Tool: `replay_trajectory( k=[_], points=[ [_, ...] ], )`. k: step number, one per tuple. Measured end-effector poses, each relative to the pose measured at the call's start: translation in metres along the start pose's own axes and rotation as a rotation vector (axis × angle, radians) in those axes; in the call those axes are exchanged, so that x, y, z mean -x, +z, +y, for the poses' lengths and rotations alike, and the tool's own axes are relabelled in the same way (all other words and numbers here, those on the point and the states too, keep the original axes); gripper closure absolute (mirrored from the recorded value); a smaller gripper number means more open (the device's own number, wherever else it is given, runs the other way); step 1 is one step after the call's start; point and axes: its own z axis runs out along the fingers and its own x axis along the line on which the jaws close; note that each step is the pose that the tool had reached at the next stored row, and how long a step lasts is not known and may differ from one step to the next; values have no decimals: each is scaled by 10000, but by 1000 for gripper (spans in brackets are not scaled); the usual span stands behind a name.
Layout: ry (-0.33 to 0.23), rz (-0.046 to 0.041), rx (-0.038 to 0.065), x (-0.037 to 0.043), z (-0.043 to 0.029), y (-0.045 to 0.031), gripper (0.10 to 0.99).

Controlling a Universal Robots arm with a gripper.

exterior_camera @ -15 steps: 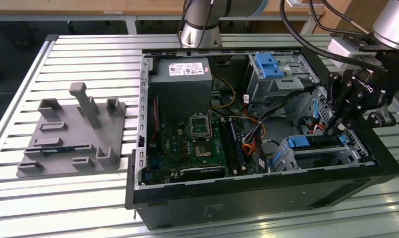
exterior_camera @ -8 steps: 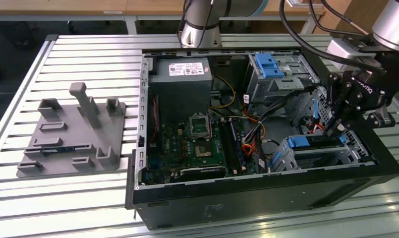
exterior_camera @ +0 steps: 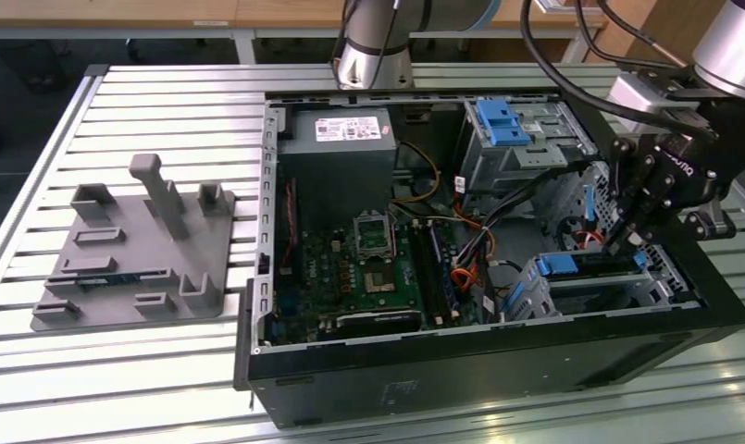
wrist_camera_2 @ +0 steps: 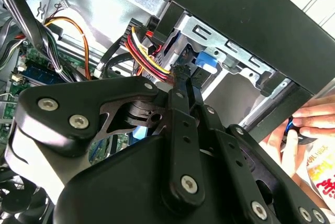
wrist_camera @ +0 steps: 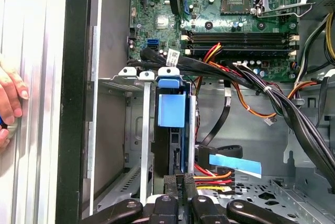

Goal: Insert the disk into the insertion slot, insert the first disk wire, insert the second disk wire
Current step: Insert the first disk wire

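Note:
The disk [exterior_camera: 585,265] sits inside the insertion slot [exterior_camera: 644,294], the low grey cage at the case's front on the exterior view's right; its blue carrier end [wrist_camera: 171,110] faces up between the cage rails [wrist_camera: 131,77]. My gripper [exterior_camera: 622,242] hangs right over the disk's rear end. In both wrist views its fingers are closed together, gripper [wrist_camera: 179,182] [wrist_camera_2: 182,72] shut on the black plug of a red, yellow and black disk wire [wrist_camera_2: 149,51], held against the disk's edge. A second black flat wire with a blue tag [wrist_camera: 234,162] lies loose beside it.
A taller cage with a blue latch [exterior_camera: 505,125] stands behind, with cable bundles [wrist_camera: 272,98] running across the motherboard [exterior_camera: 372,268]. A person's hands are beside the case. A grey fixture plate [exterior_camera: 138,250] lies on the exterior view's left.

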Motion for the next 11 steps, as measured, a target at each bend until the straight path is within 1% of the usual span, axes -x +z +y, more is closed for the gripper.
replay_trajectory(
  k=[11],
  points=[
    [0,1,0,2,4,20,918]
  ],
)
